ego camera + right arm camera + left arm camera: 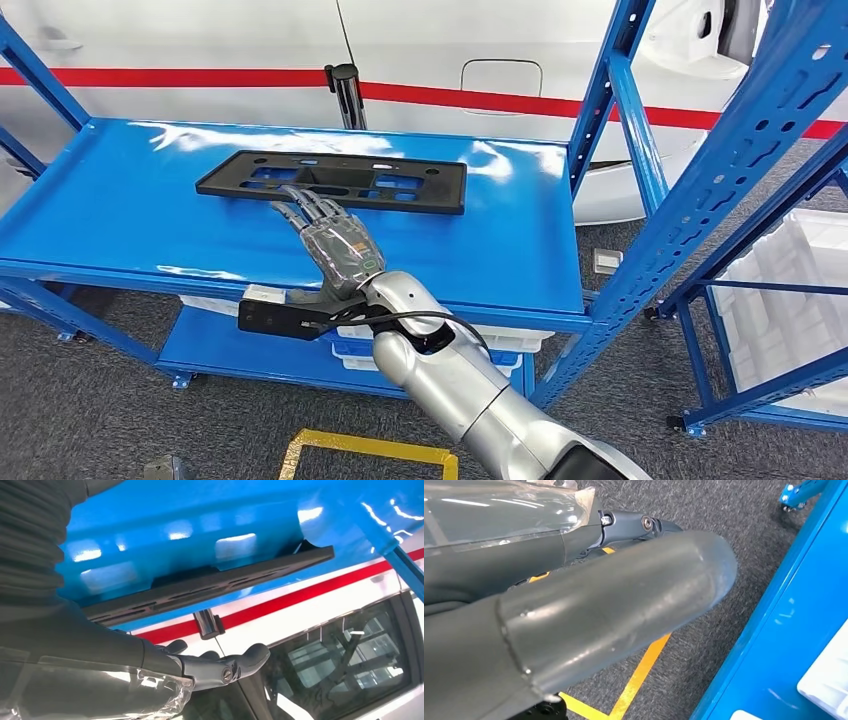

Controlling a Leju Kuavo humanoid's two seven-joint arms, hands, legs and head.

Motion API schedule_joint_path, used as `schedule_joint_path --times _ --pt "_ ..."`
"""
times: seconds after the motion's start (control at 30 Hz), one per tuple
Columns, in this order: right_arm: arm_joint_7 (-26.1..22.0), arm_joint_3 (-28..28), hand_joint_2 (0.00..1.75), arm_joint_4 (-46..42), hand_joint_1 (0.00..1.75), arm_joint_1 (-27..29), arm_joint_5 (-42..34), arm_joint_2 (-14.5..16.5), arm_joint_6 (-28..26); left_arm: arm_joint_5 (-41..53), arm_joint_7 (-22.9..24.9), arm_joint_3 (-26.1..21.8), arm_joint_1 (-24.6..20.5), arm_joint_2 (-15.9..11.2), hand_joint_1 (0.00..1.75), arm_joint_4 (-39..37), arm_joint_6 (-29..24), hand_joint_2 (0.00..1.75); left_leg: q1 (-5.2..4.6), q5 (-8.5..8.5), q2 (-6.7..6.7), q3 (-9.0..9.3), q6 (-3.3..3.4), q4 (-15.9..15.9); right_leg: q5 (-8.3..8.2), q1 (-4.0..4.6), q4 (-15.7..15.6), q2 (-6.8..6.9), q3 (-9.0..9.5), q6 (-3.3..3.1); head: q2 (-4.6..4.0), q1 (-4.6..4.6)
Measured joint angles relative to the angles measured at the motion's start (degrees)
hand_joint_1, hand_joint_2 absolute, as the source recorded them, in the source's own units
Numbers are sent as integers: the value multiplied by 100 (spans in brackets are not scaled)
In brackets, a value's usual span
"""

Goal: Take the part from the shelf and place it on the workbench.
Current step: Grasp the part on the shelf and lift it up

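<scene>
A flat black plastic part [335,180] with several cut-outs lies lengthwise on the top board of the blue shelf [120,210]. My right hand [335,245] reaches over the board from the front, fingers stretched out and apart, their tips higher than the part. In the right wrist view the part [210,582] lies flat on the blue board, and the right hand [150,665] holds nothing, its fingers [240,662] straight and well above the board. My left hand [599,615] hangs over the grey carpet beside the shelf, holding nothing.
A white car body [450,60] with a red stripe stands right behind the shelf, with a black post [347,95] before it. Blue uprights [620,100] rise at the shelf's right end. A second rack holds a white bin [790,280]. Yellow tape [370,445] marks the floor.
</scene>
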State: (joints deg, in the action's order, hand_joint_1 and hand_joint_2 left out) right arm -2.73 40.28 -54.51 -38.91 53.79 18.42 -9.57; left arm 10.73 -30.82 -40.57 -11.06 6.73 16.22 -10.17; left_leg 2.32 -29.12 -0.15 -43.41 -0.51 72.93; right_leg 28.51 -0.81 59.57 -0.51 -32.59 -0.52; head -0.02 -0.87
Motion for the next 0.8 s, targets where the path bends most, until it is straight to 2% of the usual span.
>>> schedule_joint_path --times 0.03,0.1,0.13,0.2,0.27,0.3,0.33,0.4,0.43,0.47,0.5,0.57,0.6,0.63,0.67,0.77,0.8 --pt "0 0 175 1 0 2 0 3 0 0 0 0 0 -1 0 1 -1 0 -38 245 1 143 73 -372 22 20 -2 -2 34 -20 0 0" --pt "0 0 175 0 0 -3 0 9 -1 1 -2 1 -10 -8 0 4 -3 0 -125 529 22 449 204 -1058 63 51 -17 -5 75 -29 0 7" --pt "0 0 175 0 0 -2 0 9 -1 1 -2 1 -16 -10 0 7 -3 0 -164 556 31 531 244 -1240 78 55 -28 -2 79 -16 0 5" --pt "0 0 175 -1 0 2 0 10 0 -1 -4 1 -25 -9 0 14 -5 0 -216 515 30 576 275 -1349 94 50 -68 9 84 28 1 -1" --pt "-1 -2 175 -7 0 -3 0 17 -1 -2 -4 -1 -24 -4 0 22 -7 0 -192 530 24 666 280 -1483 133 55 -55 28 78 74 0 5" --pt "-1 -3 175 -11 0 -15 0 17 0 -2 -4 -2 -26 1 0 26 -6 0 -177 543 21 728 282 -1558 193 64 78 35 13 81 0 10" --pt "-2 -4 175 -14 0 -23 0 12 -1 -2 -4 -2 -30 5 0 26 -5 0 -162 548 19 783 286 -1614 296 66 348 38 -132 70 0 16" --pt "-2 -5 175 -11 0 -23 3 -13 6 -7 -4 -2 -36 9 0 26 -4 0 -168 520 4 839 303 -1635 537 63 1140 37 -592 46 -1 20" --pt "-2 -5 175 -8 0 -11 5 -27 14 -11 -4 -3 -33 9 0 26 -4 0 -168 497 -5 861 307 -1634 598 62 1454 37 -806 59 -1 22" --pt "-1 -5 175 -4 0 1 7 -39 22 -17 -4 -3 -29 10 0 26 -4 0 -168 472 -17 889 303 -1633 565 56 1574 38 -930 98 -1 24" --pt "-1 -4 175 -1 0 6 8 -44 29 -24 -4 -4 -26 13 0 26 -4 0 -166 444 -29 925 292 -1631 432 43 1459 39 -938 156 -1 25" --pt "0 -4 175 4 0 -6 15 -43 34 -33 -4 -4 -23 22 0 26 -3 0 -167 376 -58 1004 245 -1624 7 9 726 40 -694 268 -1 27" --pt "0 -2 175 8 0 -19 21 -37 36 -36 -4 -4 -25 26 0 26 -2 0 -182 334 -71 1027 213 -1595 -192 -6 332 40 -544 284 -1 32" --pt "1 -1 175 15 0 -32 31 -35 38 -38 -4 -4 -26 28 0 26 0 0 -195 296 -84 1040 178 -1572 -319 -14 68 42 -435 268 -1 27" --pt "1 1 175 24 0 -46 42 -33 39 -38 -3 -5 -23 30 0 26 6 0 -200 264 -93 1044 144 -1553 -378 -15 -65 43 -379 233 0 14" --pt "15 2 175 57 0 -85 106 -5 27 -43 0 -9 -14 32 0 27 40 0 -154 171 -83 1043 45 -1495 -395 -30 -125 43 -326 107 0 -30" --pt "37 2 175 74 0 -101 147 13 10 -44 0 -10 -13 35 0 27 48 0 -138 87 -65 991 10 -1371 -393 -47 -141 42 -306 65 0 -37"
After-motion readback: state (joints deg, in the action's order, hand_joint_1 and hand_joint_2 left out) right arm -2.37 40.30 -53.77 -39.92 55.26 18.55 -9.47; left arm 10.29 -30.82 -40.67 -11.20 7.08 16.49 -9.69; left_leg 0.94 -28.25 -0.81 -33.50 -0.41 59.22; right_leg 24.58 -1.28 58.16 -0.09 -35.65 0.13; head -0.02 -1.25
